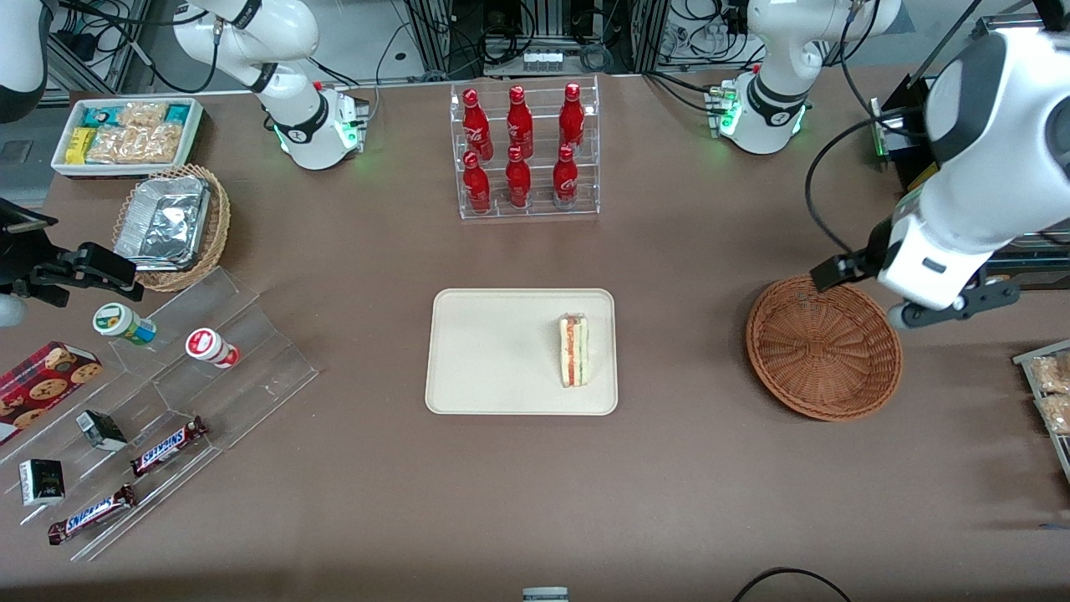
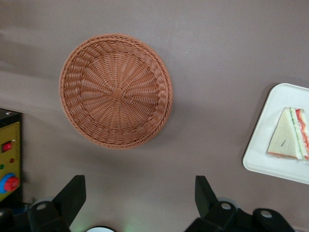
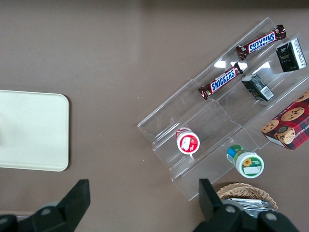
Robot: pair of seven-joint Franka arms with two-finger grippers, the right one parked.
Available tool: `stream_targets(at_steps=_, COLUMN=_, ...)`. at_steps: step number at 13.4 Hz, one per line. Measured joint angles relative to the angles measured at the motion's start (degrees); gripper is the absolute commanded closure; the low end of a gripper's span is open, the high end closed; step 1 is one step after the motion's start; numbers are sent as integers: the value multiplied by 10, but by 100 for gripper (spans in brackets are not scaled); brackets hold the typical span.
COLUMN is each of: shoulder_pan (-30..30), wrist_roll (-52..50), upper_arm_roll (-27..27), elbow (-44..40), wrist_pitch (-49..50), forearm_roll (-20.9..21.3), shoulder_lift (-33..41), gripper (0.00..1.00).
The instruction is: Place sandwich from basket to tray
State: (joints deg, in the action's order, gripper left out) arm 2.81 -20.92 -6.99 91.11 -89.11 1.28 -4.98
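The sandwich (image 1: 573, 349) lies on the cream tray (image 1: 493, 359), near the tray's end toward the working arm. It also shows in the left wrist view (image 2: 288, 140) on the tray's corner (image 2: 270, 166). The reddish-brown wicker basket (image 1: 823, 347) is empty and sits beside the tray toward the working arm's end; it also shows in the left wrist view (image 2: 116, 89). My left gripper (image 1: 915, 286) hangs high above the basket's rim farther from the front camera. It is open and empty (image 2: 139, 186), with both fingers wide apart.
A clear rack of red bottles (image 1: 525, 150) stands farther back than the tray. A snack bin (image 1: 125, 134), a foil-lined basket (image 1: 171, 226) and an acrylic stand with snacks (image 1: 167, 401) lie toward the parked arm's end. A metal tray (image 1: 1049, 393) sits at the working arm's end.
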Motion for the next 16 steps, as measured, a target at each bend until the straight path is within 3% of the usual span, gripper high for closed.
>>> stream_targets(at_steps=5, shoulder_pan=-3, wrist_roll=106, upper_arm_roll=51, elbow=2, wrist_pitch=44, forearm_roll=0, shoulder_lift=59, gripper=0)
stream_targets(at_steps=16, shoulder_pan=-2, wrist_roll=129, upper_arm_roll=59, elbow=11, wrist_pitch=42, forearm_roll=-1, shoulder_lift=85, gripper=0)
